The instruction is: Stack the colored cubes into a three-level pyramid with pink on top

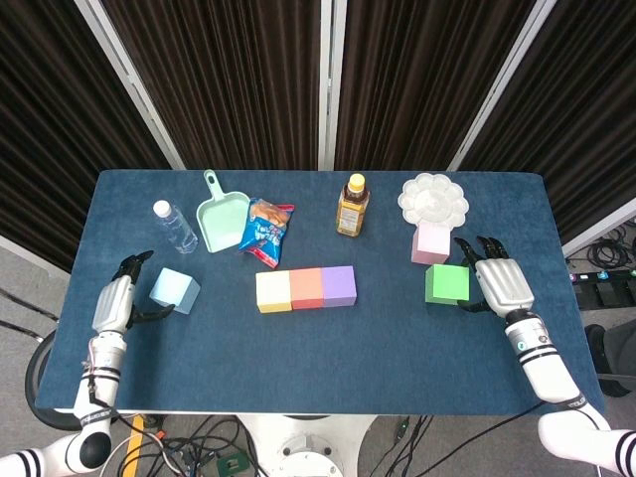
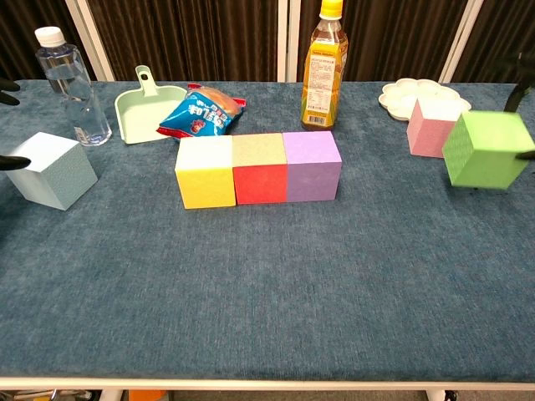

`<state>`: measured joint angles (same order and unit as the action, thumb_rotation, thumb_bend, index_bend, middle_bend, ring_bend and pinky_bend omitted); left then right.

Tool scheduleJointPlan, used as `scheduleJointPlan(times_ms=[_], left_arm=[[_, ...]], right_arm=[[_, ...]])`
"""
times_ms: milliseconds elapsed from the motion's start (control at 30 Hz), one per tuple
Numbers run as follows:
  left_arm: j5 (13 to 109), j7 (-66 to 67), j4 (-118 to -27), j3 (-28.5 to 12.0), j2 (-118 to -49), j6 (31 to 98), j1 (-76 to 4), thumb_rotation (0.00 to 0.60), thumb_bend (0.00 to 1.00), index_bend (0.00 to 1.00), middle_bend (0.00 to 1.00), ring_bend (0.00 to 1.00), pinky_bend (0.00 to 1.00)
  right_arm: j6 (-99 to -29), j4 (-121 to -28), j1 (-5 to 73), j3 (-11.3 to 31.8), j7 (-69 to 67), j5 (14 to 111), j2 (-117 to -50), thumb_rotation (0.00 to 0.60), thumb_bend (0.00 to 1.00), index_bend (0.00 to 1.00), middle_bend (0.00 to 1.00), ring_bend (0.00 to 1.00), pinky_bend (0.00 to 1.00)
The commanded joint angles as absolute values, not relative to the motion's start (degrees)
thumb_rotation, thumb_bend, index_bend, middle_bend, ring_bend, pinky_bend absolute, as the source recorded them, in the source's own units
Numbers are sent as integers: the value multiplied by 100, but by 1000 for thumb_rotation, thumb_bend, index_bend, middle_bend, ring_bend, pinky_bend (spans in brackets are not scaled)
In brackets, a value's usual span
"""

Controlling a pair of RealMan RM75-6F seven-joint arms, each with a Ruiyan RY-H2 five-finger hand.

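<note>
Curtained lab: black drapes (image 1: 238,79), floor cables (image 1: 214,442).

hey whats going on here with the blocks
The robot is building a cube pyramid. The base row is laid: yellow cube, red cube and purple cube side by side. The right hand holds the green cube raised off the table. The left hand is at the light blue cube. The pink cube waits by the palette.

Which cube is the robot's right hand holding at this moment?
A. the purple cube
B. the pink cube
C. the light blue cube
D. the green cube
D: the right hand grips the green cube, which the chest view shows raised off the table beside the pink cube.
</note>
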<state>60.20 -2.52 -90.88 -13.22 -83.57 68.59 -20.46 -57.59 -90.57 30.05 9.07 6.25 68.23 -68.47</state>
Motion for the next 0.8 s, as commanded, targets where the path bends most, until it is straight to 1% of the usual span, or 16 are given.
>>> scheduleJointPlan(times_ms=[33, 133, 267, 433, 567, 800], left_arm=[[6041, -326, -9094, -1331, -8347, 6868, -2018, 600, 115, 102, 113, 0, 134], [6070, -452, -9072, -1334, -8337, 6878, -1972, 600, 115, 102, 113, 0, 134], [6158, -617, -9042, -1312, -8288, 6857, -1922, 600, 114, 102, 113, 0, 134], [6242, -769, -9000, -1298, -8246, 6859, -1869, 600, 115, 102, 113, 0, 134], [6278, -872, -8961, -1284, -8233, 6813, -1849, 600, 115, 102, 113, 0, 134], [6289, -962, -8910, -1312, -8221, 6717, -1871, 600, 115, 102, 113, 0, 134]], right_arm=[[-5818, -9666, 3129, 1177, 599, 6929, -6370, 600, 148, 0, 471, 32, 0], [-5674, -10042, 3321, 1390, 613, 6812, -6179, 600, 149, 0, 475, 32, 0], [-5063, -10362, 3816, 1674, 678, 6377, -6014, 600, 152, 0, 480, 32, 0], [-4350, -10426, 4522, 1848, 977, 5735, -6054, 600, 154, 0, 481, 32, 0], [-4019, -10284, 5067, 1806, 1278, 5073, -6304, 600, 154, 0, 483, 32, 0], [-4092, -10136, 5745, 1512, 1913, 4134, -6759, 600, 155, 0, 484, 32, 0]])
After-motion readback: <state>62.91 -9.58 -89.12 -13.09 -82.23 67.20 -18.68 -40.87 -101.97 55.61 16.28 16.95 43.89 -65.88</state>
